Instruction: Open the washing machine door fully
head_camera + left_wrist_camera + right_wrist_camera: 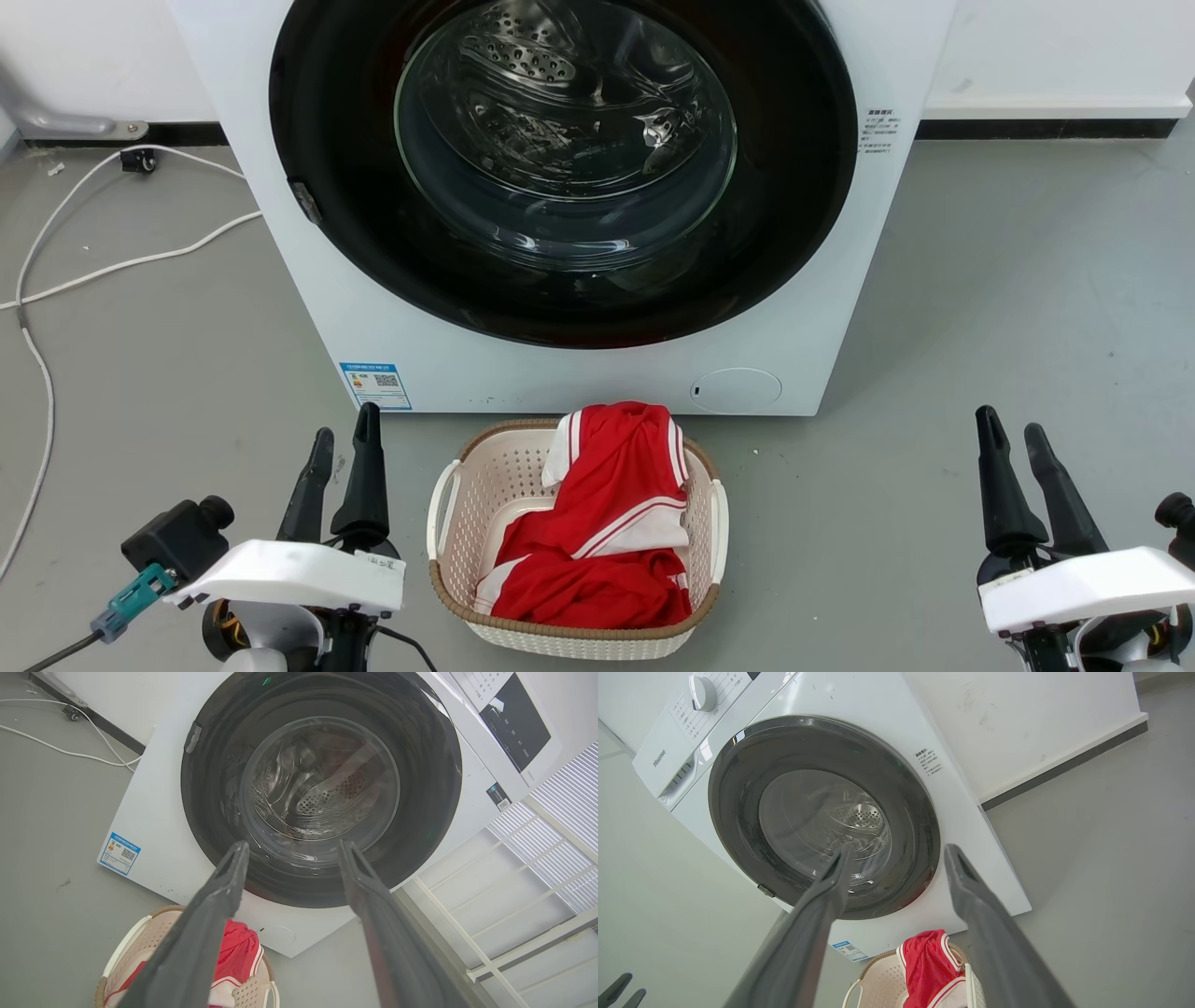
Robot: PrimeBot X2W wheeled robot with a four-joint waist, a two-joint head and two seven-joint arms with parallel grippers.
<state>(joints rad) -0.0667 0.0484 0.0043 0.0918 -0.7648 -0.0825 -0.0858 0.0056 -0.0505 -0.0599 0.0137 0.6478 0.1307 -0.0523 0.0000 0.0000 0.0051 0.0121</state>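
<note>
Head view: the washing machine door [565,159] is seen at the far centre, lying flush against the white front of the washing machine [373,327], so it is judged shut and the task not yet begun. A small grey tab [306,201] is set into the door's left rim. This is taken to be the hinge (its exact form cannot be made out), which would put the opening side on the right.

The left gripper [344,425] is held low at the near left and the right gripper [1010,425] at the near right, both well apart from the door and touching nothing. In the left wrist view its fingers [219,891] are shown spread with nothing between them, and the same is shown of the right gripper's fingers [826,896] in the right wrist view. Both pairs are aimed at the door, presumably so that either arm can be sent to it.

A laundry basket [446,504] holding a red garment [607,532] is stood on the floor [980,327] just in front of the machine, between the grippers, probably for loading. As the hinge is on the left, the right gripper is judged better placed for the first reach. Care is called for so that the basket is not struck.
</note>
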